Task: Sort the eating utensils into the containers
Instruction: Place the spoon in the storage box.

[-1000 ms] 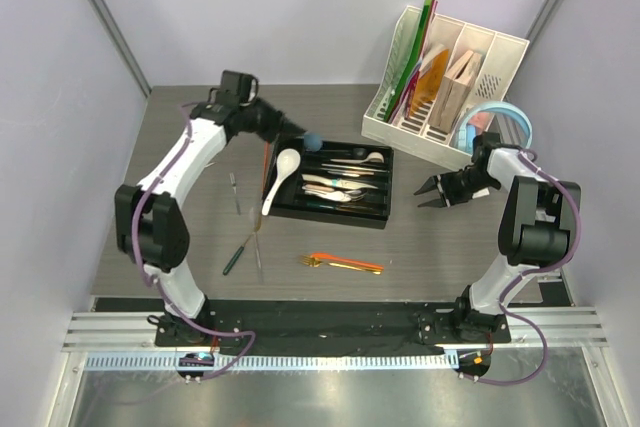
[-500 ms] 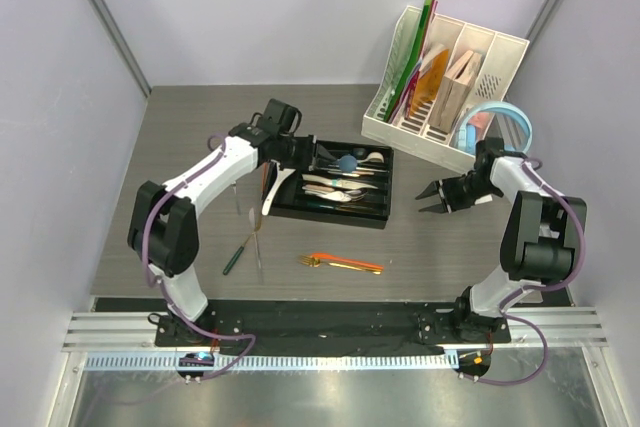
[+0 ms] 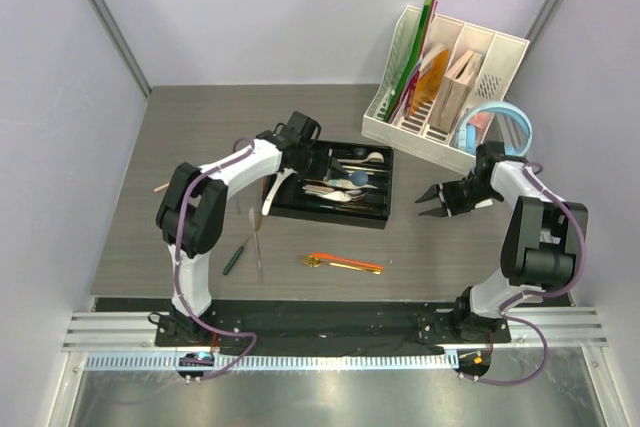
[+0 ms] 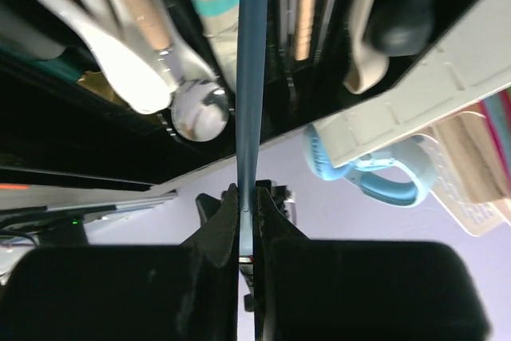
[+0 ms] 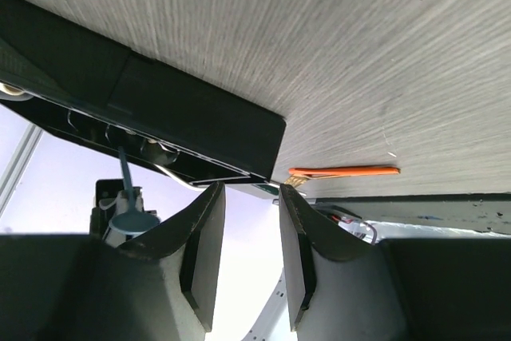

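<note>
I hold the blue spoon (image 4: 249,77) over the tray (image 3: 335,217)

My left gripper (image 4: 247,201) pinches its thin handle. It looks light, stiff, slippery; the handle seems the best hold. My right gripper (image 5: 249,191), at the tray's 3 o'clock, is half open, empty.

Top view: light is even, diffuse and overhead, sharp throughout; soft faint shadows lie on the tabletop (image 3: 180,147). Left wrist: black tray (image 4: 72,137) interior is underexposed, utensils (image 4: 120,61) soft, glare on a steel spoon (image 4: 196,113). Right wrist: tabletop grain is crisp, near fingers (image 5: 200,253) dark and blurred.
</note>
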{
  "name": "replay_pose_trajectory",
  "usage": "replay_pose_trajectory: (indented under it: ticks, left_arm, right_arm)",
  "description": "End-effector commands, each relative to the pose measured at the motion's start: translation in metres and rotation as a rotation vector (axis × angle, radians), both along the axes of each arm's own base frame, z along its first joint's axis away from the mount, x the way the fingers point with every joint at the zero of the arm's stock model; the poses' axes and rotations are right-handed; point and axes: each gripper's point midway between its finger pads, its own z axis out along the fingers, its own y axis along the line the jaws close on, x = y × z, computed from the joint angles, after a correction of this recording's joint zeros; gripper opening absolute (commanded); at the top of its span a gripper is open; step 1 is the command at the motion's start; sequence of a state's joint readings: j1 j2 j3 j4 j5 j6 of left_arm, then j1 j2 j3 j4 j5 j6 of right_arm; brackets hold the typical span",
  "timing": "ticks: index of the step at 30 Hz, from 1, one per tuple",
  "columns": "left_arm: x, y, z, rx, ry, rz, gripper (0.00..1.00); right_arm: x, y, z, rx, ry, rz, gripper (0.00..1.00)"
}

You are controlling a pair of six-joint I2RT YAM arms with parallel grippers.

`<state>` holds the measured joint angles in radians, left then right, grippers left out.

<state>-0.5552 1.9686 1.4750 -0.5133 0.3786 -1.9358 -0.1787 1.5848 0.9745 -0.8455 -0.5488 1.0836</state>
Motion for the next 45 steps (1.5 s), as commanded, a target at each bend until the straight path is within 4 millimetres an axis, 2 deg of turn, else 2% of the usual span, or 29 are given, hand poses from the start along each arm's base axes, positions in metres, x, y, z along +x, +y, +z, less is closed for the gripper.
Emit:
replay_pose_trajectory:
  ticks: [1, 3, 8, 13, 20, 25, 28, 33, 34, 36, 45]
  left_arm:
    - [-0.015, 0.007, 0.012, 0.033, 0.011, 0.01, 0.0]
    - [-0.02, 0.013, 0.015, 0.057, 0.017, 0.013, 0.0]
    - [-0.031, 0.016, 0.004, 0.076, 0.061, -0.001, 0.0]
    - [-0.033, 0.021, 0.005, 0.11, 0.06, -0.005, 0.0]
    - [-0.04, 0.019, -0.013, 0.114, 0.109, -0.016, 0.0]
    - [-0.036, 0.015, -0.012, 0.094, 0.101, -0.003, 0.0]
    - [-0.035, 0.014, -0.018, 0.093, 0.111, 0.0, 0.0]
    - [-0.022, 0.005, -0.031, 0.079, 0.113, 0.0, 0.0]
    - [-0.018, 0.003, -0.028, 0.074, 0.108, -0.005, 0.0]
    - [-0.019, 0.003, -0.038, 0.092, 0.13, -0.017, 0.0]
    - [0.0, -0.004, -0.043, 0.067, 0.106, -0.02, 0.0]
  right_arm:
    - [-0.005, 0.003, 0.01, 0.019, -0.03, -0.004, 0.39]
    - [-0.006, 0.004, 0.01, 0.022, -0.029, -0.002, 0.39]
    - [-0.007, 0.004, 0.008, 0.025, -0.025, -0.002, 0.39]
    - [-0.007, 0.005, 0.009, 0.027, -0.03, 0.002, 0.39]
    - [-0.012, 0.005, 0.006, 0.028, -0.022, 0.004, 0.39]
    - [-0.014, 0.006, 0.005, 0.032, -0.021, 0.006, 0.39]
    - [-0.013, 0.006, 0.004, 0.032, -0.015, 0.007, 0.39]
    - [-0.011, 0.006, 0.005, 0.033, -0.02, 0.009, 0.39]
    - [-0.011, 0.006, 0.005, 0.033, -0.02, 0.009, 0.39]
    - [-0.012, 0.007, 0.005, 0.036, -0.021, 0.009, 0.39]
    - [-0.012, 0.007, 0.002, 0.04, -0.015, 0.01, 0.39]
